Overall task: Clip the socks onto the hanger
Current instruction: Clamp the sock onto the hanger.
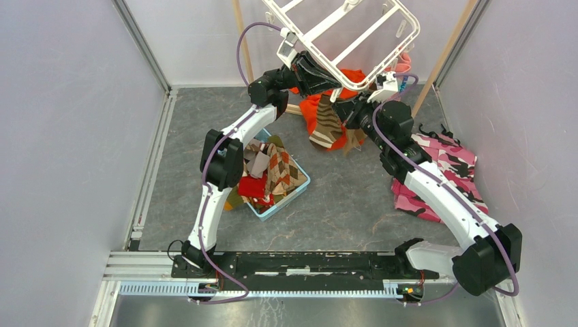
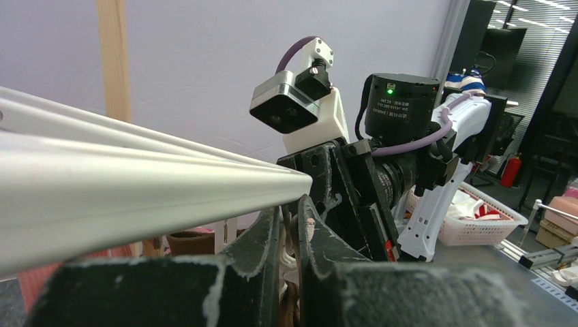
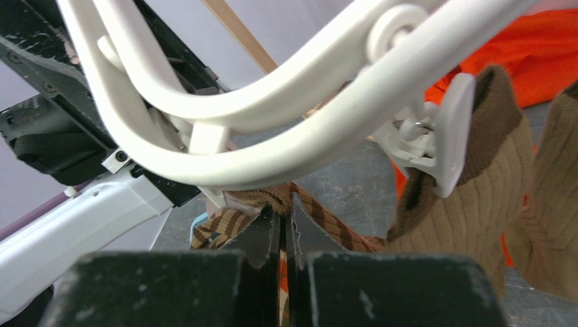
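Right tool pinching striped sock just under hanger | left tool nearly pressed together at hanger rim, contents unclear | sock soft, light, floppy: you want hold near its cuff.

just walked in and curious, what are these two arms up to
They are clipping socks onto a white hanger. The left pincer is shut at the hanger's edge, apparently steadying it. The right pincer holds a striped sock up under the frame. A tan sock already hangs from one clip, and more sit in a blue basket.
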Tool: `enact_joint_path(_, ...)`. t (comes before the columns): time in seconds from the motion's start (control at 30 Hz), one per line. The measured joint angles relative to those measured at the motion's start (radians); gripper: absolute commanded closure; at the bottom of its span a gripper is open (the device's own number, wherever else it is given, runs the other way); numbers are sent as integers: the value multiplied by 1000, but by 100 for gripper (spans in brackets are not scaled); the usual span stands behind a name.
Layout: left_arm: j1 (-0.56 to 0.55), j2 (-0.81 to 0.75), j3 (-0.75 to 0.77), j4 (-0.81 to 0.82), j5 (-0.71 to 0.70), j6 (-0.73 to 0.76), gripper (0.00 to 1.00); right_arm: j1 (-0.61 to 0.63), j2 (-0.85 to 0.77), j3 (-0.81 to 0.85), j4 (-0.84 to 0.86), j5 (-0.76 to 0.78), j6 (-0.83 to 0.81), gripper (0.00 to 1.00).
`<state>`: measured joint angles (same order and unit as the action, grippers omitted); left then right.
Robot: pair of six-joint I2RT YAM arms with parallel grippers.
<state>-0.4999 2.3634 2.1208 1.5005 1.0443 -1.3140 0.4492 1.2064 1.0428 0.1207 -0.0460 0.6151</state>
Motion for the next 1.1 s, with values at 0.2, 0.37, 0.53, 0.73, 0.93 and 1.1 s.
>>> enact_joint_path(0.2, 0, 0, 0, 0, 0, 0, 91, -2, -1, 0, 22, -37, 2, 100)
enact_joint_path(0.37, 0, 0, 0, 0, 0, 0, 91, -18, -2, 0, 31, -55, 2, 100)
enact_joint_path(0.53, 0, 0, -2, 0, -3, 0, 91, -26, -10, 0, 35, -69, -3, 100)
enact_joint_path(0.73, -2, 0, -10, 2, -14, 0, 73, -26, -25, -2, 38, -79, -18, 100)
enact_joint_path(0.93, -2, 0, -21, 5, -19, 2, 48, -26, -28, -13, 44, -82, -29, 100)
enact_joint_path(1.1, -2, 0, -45, 5, -19, 6, 35, -26, -34, -13, 48, -81, -48, 99)
